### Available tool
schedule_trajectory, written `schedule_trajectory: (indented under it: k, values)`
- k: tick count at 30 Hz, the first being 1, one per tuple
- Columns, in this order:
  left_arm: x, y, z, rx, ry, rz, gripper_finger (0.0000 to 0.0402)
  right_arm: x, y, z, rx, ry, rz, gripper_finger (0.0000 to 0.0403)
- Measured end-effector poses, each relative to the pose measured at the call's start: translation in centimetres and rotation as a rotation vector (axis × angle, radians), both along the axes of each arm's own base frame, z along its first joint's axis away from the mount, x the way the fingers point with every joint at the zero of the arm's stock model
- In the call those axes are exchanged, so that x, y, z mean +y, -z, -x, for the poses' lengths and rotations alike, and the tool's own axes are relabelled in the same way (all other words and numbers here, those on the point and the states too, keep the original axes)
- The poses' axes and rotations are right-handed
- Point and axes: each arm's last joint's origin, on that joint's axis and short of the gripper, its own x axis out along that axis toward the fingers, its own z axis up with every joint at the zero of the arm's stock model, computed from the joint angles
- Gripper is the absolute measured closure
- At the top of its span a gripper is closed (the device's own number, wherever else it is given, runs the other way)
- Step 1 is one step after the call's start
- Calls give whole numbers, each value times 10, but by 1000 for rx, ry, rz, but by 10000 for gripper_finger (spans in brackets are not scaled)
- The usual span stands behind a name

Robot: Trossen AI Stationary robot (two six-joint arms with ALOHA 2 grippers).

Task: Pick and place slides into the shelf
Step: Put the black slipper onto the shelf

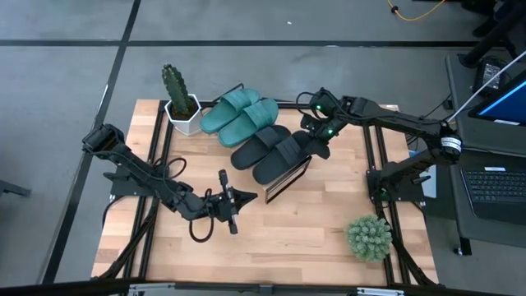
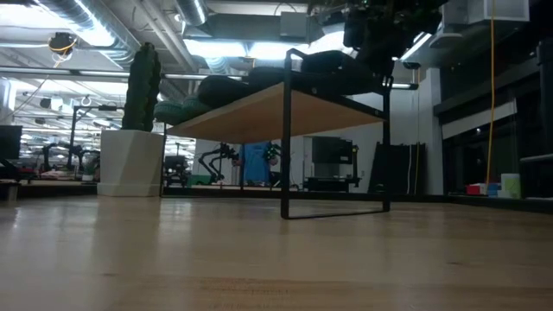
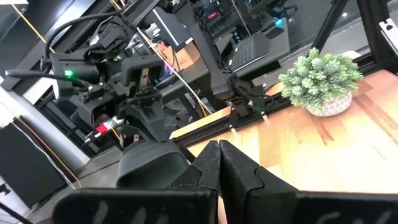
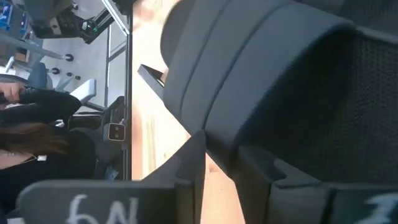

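- The slides all appear to lie on the shelf [image 1: 289,177]: the teal-green pair [image 1: 238,113] sits at the far end beside the cactus pot, and the black pair [image 1: 271,150] sits just next to it, toward the near end.
- The outer black slide [image 1: 283,156] is the last in the row; its toe end lies at the right gripper [image 1: 316,144].
- From table height, the shelf shows as a slanted plank on thin black legs, with dark sandal shapes along its top edge and the right arm over them.
- The right gripper is at the shelf's right side, touching or just off that black slide. In its own wrist view the sandal's strap fills the frame beyond the fingers [image 4: 193,158], with a gap between them; whether the jaws grip the rubber or have just let go I cannot tell.
- The left gripper [image 1: 238,200] waits well apart, high over the table in front of the shelf, its fingers pressed together on nothing.
- Progress, as I judge it: all four sandals are up on the rack, so the placing looks nearly finished. What is left is for the right gripper to free the last black slide cleanly and pull away without dragging it off the sloping plank.
- Around the work: a cactus [image 1: 174,86] in a white pot at the shelf's far left, and a small green plant [image 1: 368,237] near the table's right front corner.
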Motion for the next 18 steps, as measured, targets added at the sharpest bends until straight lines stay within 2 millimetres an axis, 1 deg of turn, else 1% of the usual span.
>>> schedule_trajectory:
  k: [5,12,18]
  values:
    - [0,0,0,0,0,0,402,-1,4,-3,17,1,-9,307]
    - [0,0,0,0,0,0,401,0,7,0,66,13,-40,274]
    - [0,0,0,-1,1,0,401,1,8,2,94,16,-46,259]
